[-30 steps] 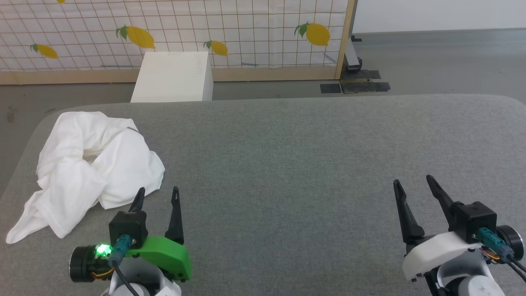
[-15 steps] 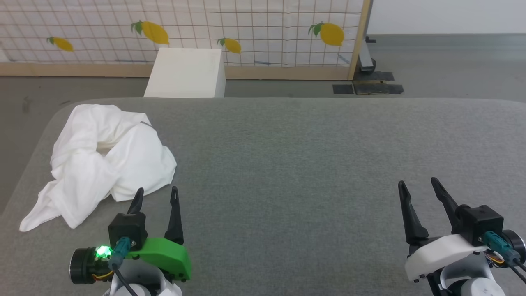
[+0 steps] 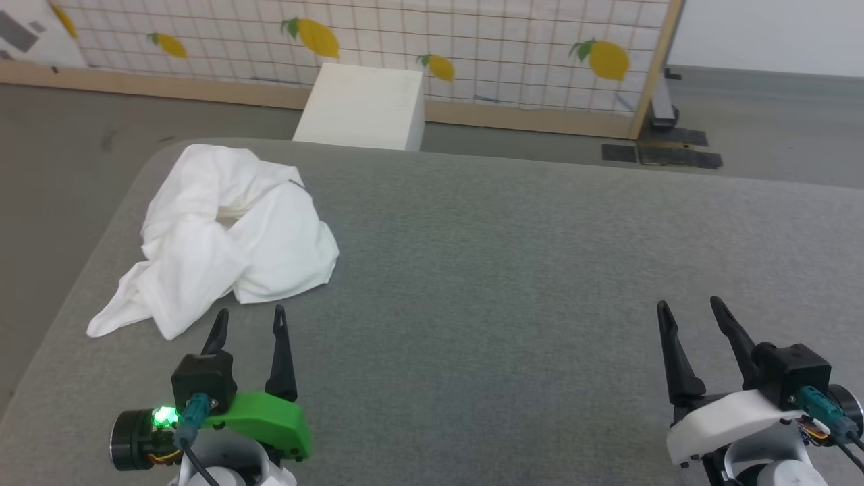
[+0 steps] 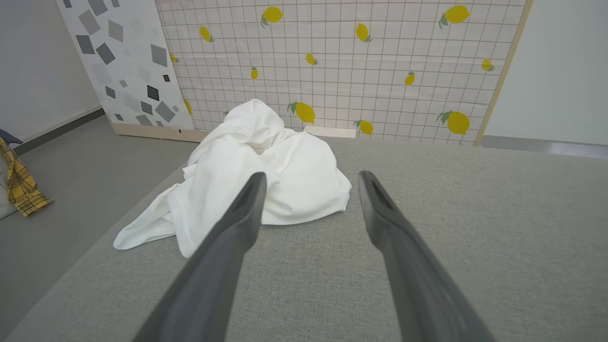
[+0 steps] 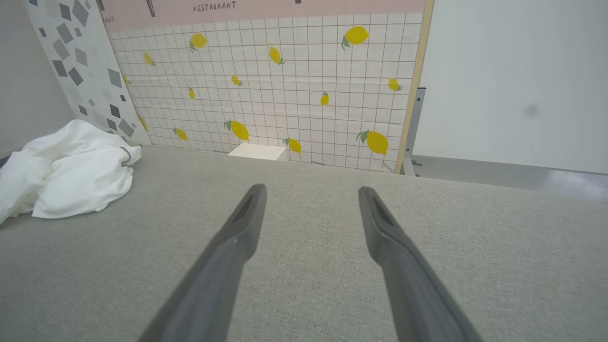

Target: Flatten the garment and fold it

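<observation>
A grey cloth-covered desk (image 3: 513, 270) stands before a lemon-print screen (image 3: 472, 40). Near its front edge the left hand (image 3: 250, 312) is spread wide and empty, its fingertips just short of the garment (image 3: 229, 243). The garment lies in a crumpled white heap toward the desk's far left corner, one end trailing toward the left edge. The right hand (image 3: 689, 304), likewise spread and empty, is well apart from it. Nothing looks flattened or folded yet, so by my judgement the whole task remains.

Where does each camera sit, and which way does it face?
Head view: from the head, down over the grey table; left gripper and right gripper, both open.
Left wrist view: along its fingers toward the crumpled white shirt.
Right wrist view: along its fingers toward the lemon-print screen.
Shared: all three show the shirt.
</observation>
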